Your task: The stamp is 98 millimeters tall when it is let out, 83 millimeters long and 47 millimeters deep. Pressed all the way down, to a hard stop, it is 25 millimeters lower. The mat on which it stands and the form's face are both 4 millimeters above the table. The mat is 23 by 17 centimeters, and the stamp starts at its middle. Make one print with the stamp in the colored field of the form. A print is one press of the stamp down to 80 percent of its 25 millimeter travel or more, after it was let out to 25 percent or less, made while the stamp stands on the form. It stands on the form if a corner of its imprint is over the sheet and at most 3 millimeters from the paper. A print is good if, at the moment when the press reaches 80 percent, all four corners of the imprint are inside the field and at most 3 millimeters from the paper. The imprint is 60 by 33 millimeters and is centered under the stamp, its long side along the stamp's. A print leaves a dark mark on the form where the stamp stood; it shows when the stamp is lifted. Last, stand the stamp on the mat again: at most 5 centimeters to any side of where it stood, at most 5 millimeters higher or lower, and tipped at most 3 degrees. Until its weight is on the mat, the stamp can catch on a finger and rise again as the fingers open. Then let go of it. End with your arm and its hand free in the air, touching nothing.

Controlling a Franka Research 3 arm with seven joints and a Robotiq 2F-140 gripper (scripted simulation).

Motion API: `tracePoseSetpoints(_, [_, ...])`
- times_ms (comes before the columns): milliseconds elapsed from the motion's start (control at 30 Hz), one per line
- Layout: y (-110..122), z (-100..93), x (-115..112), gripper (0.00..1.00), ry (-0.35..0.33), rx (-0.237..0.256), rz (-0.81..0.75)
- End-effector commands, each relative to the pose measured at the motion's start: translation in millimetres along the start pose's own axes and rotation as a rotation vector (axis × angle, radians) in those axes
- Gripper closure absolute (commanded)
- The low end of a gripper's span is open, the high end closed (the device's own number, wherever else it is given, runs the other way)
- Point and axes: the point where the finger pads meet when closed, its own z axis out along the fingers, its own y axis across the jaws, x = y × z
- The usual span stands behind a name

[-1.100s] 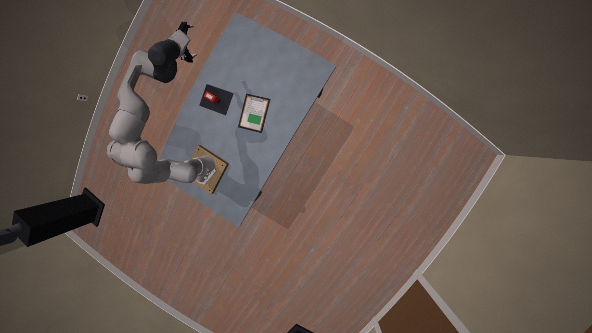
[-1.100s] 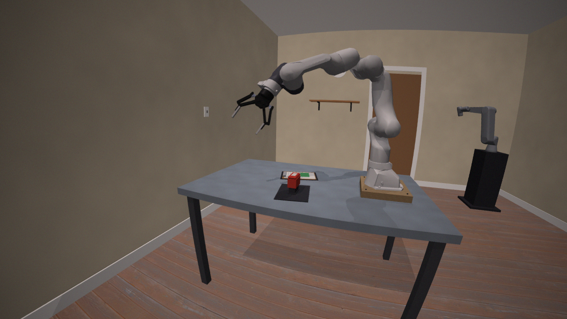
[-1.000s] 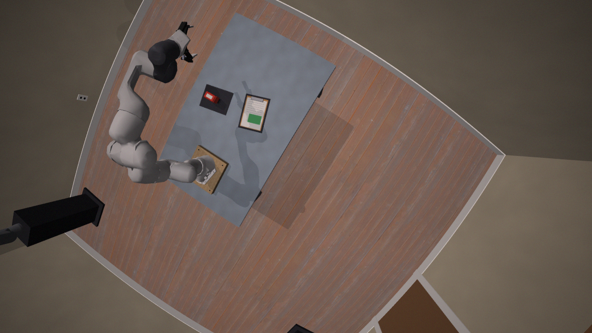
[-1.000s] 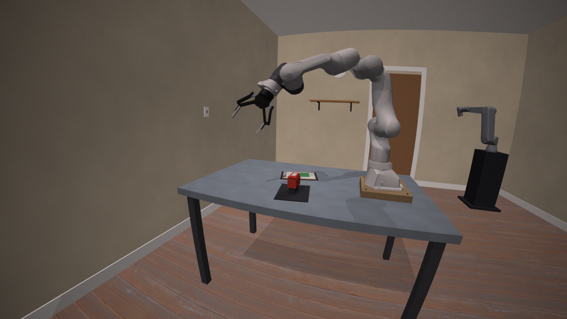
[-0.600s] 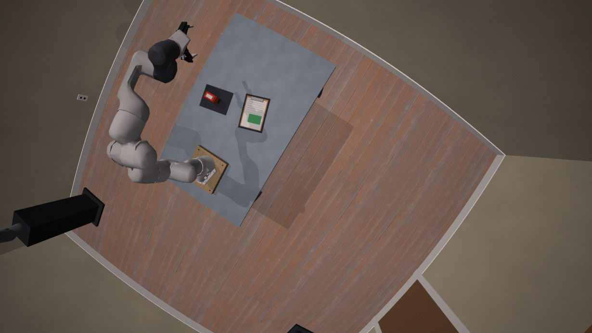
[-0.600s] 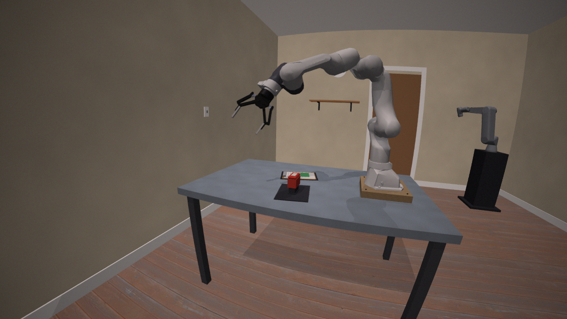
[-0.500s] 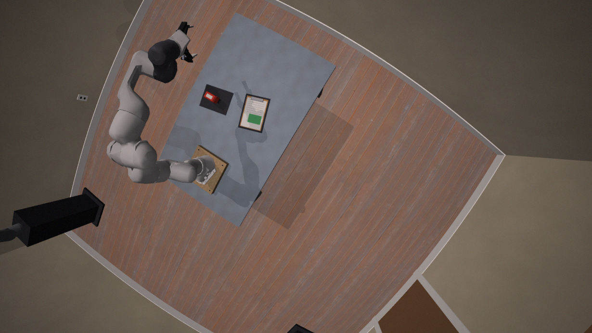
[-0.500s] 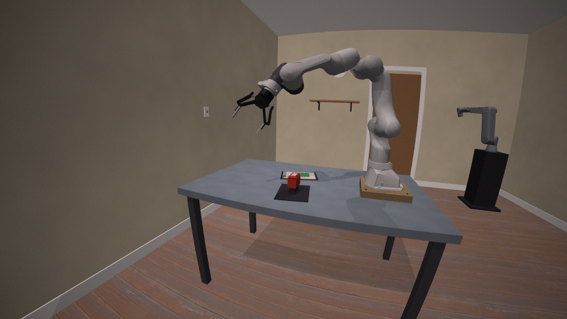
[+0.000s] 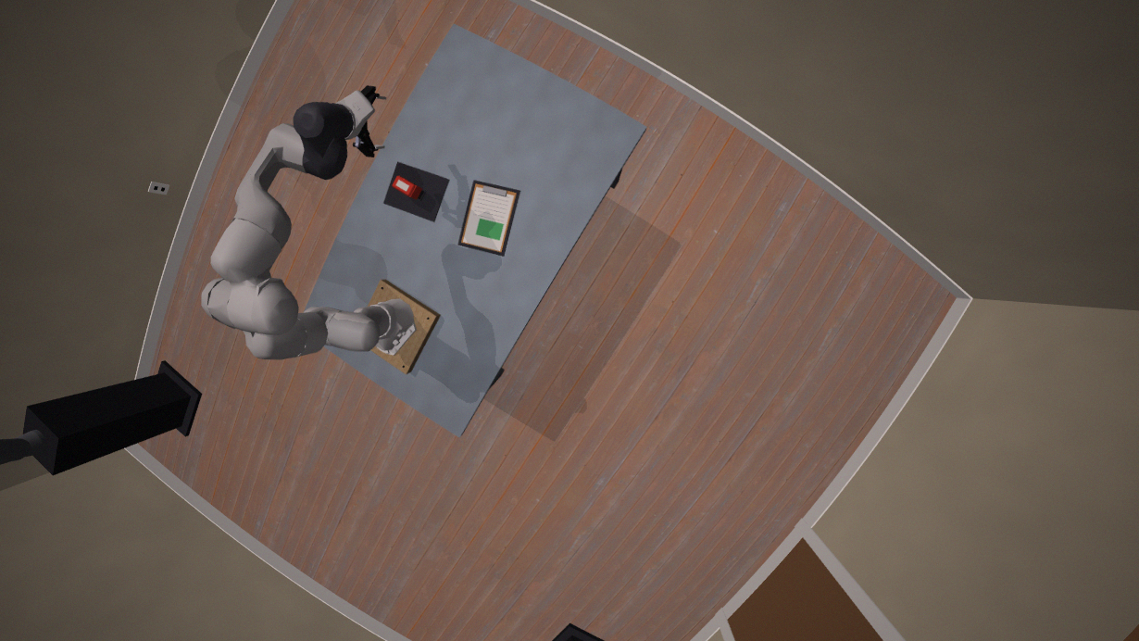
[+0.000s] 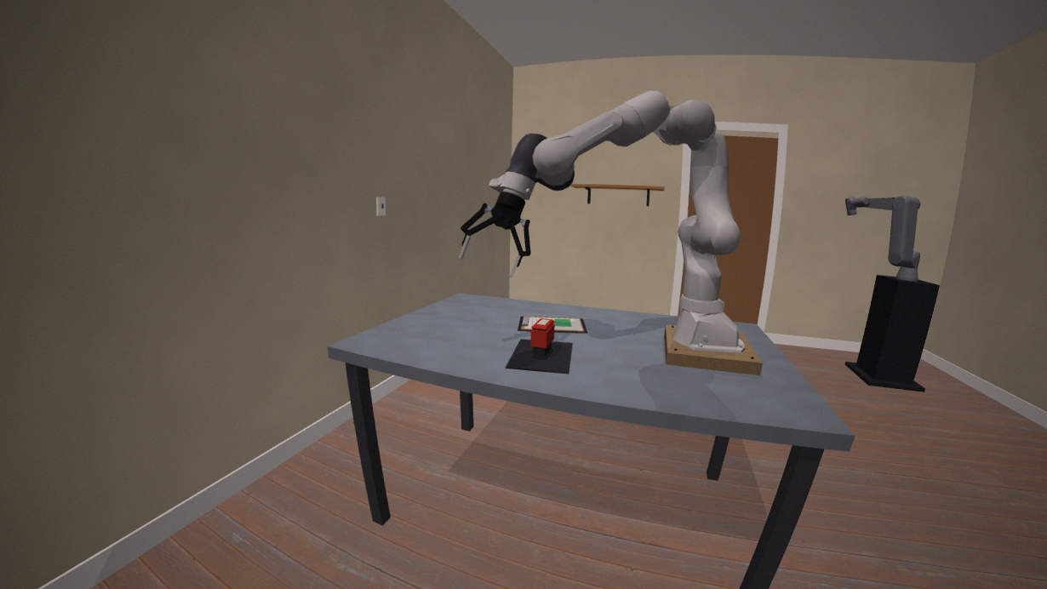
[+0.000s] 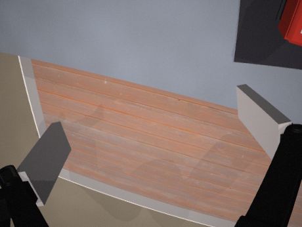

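The red stamp (image 9: 406, 188) stands upright at the middle of the black mat (image 9: 415, 191) on the grey table; it also shows in the side view (image 10: 542, 333) and at the right edge of the wrist view (image 11: 291, 15). The form on a clipboard (image 9: 489, 217) lies beside the mat, its green field (image 9: 489, 230) without a mark. My gripper (image 10: 492, 252) is open and empty, high above the table's edge, off to the side of the mat and well away from the stamp. Its fingers frame the floor and table edge in the wrist view.
My arm's base sits on a wooden plate at the table's near end. A black pedestal with a second small arm (image 10: 897, 322) stands off the table. A wall shelf (image 10: 617, 188) and a door are behind the table.
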Motion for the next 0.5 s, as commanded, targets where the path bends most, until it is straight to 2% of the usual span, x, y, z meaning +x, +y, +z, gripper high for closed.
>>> tracePoseSetpoints(0, [4, -2.2, 1, 0.0, 0.02, -0.017, 0.099])
tracePoseSetpoints(33, [49, 11.2, 7, 0.0, 0.062, -0.099, 0.161])
tracePoseSetpoints(200, [49, 11.2, 7, 0.0, 0.062, -0.099, 0.161])
tracePoseSetpoints(233, [92, 21.2, 15, 0.0, 0.111, -0.174, 0.219])
tracePoseSetpoints(400, [92, 21.2, 15, 0.0, 0.111, -0.174, 0.219])
tracePoseSetpoints(433, [130, 27.5, 22, 0.0, 0.159, -0.233, 0.268])
tracePoseSetpoints(467, [130, 27.5, 22, 0.0, 0.159, -0.233, 0.268])
